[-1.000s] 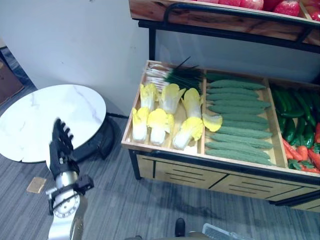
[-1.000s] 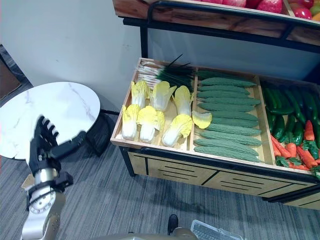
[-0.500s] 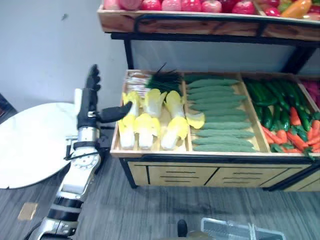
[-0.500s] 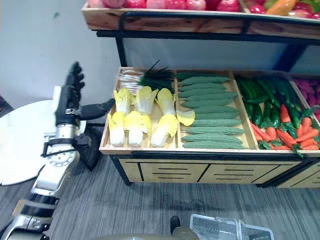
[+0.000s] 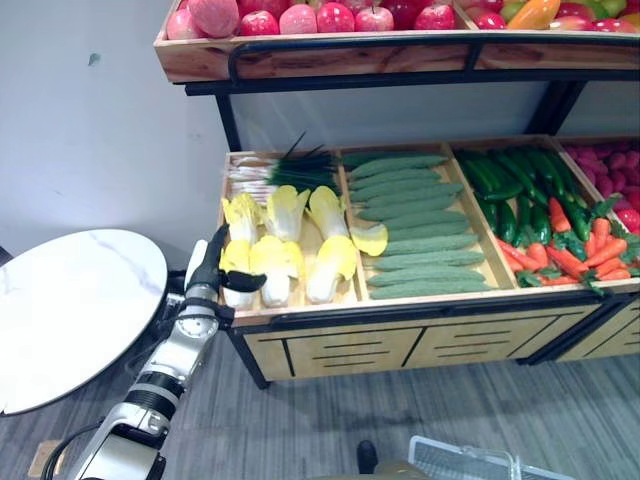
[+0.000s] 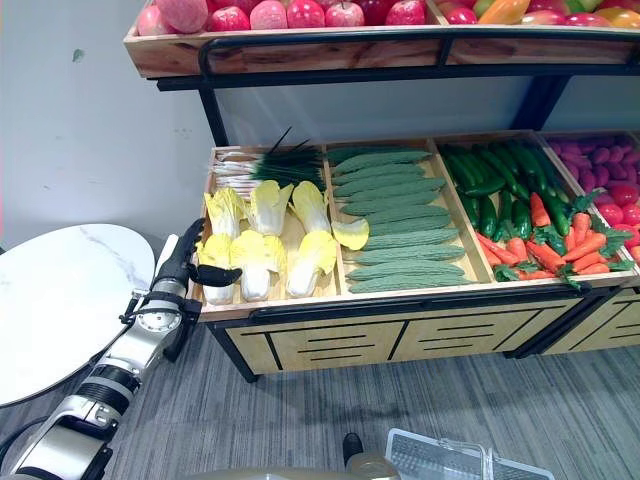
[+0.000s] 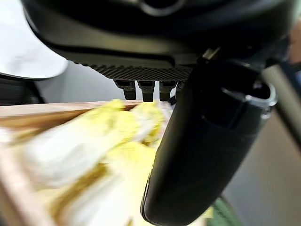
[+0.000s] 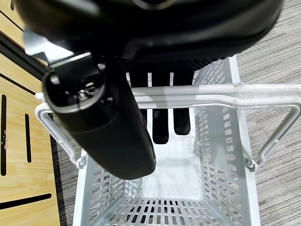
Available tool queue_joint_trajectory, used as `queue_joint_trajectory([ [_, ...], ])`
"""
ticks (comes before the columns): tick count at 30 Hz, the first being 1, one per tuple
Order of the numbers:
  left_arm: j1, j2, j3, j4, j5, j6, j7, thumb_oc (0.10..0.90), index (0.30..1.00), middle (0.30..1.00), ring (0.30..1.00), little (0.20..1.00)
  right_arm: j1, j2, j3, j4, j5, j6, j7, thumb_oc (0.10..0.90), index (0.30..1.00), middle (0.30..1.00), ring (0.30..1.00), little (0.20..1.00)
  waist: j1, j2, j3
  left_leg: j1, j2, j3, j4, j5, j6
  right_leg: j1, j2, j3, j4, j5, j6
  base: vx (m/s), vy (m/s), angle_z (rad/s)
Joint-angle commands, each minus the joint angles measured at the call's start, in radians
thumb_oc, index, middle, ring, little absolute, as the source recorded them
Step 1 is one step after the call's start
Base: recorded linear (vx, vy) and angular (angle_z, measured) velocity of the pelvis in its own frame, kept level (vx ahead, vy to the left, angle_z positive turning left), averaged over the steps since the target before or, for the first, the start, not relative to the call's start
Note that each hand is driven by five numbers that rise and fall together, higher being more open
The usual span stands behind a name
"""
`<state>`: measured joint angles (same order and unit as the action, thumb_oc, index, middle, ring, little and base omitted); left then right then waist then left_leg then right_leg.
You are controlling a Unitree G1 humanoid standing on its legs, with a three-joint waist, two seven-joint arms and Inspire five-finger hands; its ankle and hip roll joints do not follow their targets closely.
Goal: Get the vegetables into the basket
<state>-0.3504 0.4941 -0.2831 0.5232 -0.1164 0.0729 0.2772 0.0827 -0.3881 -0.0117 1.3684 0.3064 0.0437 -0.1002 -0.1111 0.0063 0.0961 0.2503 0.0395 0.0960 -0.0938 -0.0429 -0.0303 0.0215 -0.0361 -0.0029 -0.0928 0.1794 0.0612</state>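
Note:
Several yellow-white cabbages (image 5: 274, 262) lie in the left compartment of the wooden crate (image 5: 300, 318). My left hand (image 5: 208, 272) is at the crate's front left corner, open, its fingers straight along the outer edge. Its thumb (image 7: 207, 141) reaches over the nearest cabbage (image 7: 89, 155); whether it touches is unclear. Down by my body hangs the white wire basket (image 8: 217, 160), empty. My right hand (image 8: 160, 117) holds its handle (image 8: 263, 89) between thumb and fingers. The basket's rim (image 5: 465, 460) shows at the bottom of the left eye view.
Green gourds (image 5: 410, 220) fill the middle compartment, with dark cucumbers (image 5: 510, 185) and carrots (image 5: 580, 255) to the right and scallions (image 5: 265, 172) at the back left. An upper shelf carries apples (image 5: 300, 18). A round white table (image 5: 70, 300) stands to the left.
The camera has shifted. My left hand moved across from beside the round table and came to the crate's front left corner, its thumb now over the nearest cabbage.

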Motion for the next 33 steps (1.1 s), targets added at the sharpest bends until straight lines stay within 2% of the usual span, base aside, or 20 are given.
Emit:
queue_joint_trajectory([
  [1,-0.259,0.021,-0.008,0.044,0.033,-0.053,0.036,0.900,1.000,1.000,1.000,1.000,-0.044,-0.020,0.052,0.047,-0.016,-0.003,-0.001,0.400,0.300,0.300,0.300,0.300,-0.014,-0.016,-0.023,-0.051,-0.018,-0.019,0.007,-0.008,-0.023,0.109,-0.023,-0.002,0.006,-0.137,0.053,0.00,0.006,-0.04],
  [7,-0.330,0.004,-0.069,0.217,0.011,-0.045,0.008,0.900,1.000,1.000,1.000,1.000,-0.053,-0.018,0.075,0.043,-0.020,-0.004,0.003,0.400,0.300,0.300,0.300,0.300,-0.027,-0.015,-0.022,-0.051,-0.017,-0.008,0.007,-0.006,-0.025,0.106,-0.023,0.005,0.006,-0.132,0.055,0.00,0.004,-0.02],
  [18,-0.438,0.011,-0.149,0.202,0.055,-0.062,0.022,0.900,1.000,1.000,1.000,1.000,-0.057,0.001,0.113,0.022,-0.028,-0.022,0.006,0.400,0.300,0.300,0.300,0.300,-0.036,-0.011,-0.021,-0.048,-0.015,-0.005,0.007,-0.009,-0.028,0.110,-0.024,0.006,0.006,-0.136,0.059,0.01,-0.002,-0.01],
  [24,-0.571,-0.037,-0.209,0.373,0.050,-0.046,0.027,0.900,1.000,1.000,1.000,1.000,-0.081,-0.006,0.140,0.022,-0.028,-0.024,-0.002,0.400,0.300,0.300,0.300,0.300,-0.061,0.001,-0.018,-0.058,-0.015,0.002,0.007,-0.003,-0.029,0.095,-0.024,0.013,0.006,-0.132,0.061,0.00,-0.001,-0.01],
  [33,-0.571,-0.089,-0.209,0.589,0.056,-0.014,0.018,0.900,1.000,1.000,1.000,1.000,-0.085,0.007,0.159,0.020,-0.023,-0.029,-0.009,0.400,0.300,0.300,0.300,0.300,-0.082,0.006,-0.014,-0.067,-0.013,0.022,0.007,0.000,-0.031,0.079,-0.019,0.023,0.006,-0.127,0.062,0.01,-0.007,-0.07],
])
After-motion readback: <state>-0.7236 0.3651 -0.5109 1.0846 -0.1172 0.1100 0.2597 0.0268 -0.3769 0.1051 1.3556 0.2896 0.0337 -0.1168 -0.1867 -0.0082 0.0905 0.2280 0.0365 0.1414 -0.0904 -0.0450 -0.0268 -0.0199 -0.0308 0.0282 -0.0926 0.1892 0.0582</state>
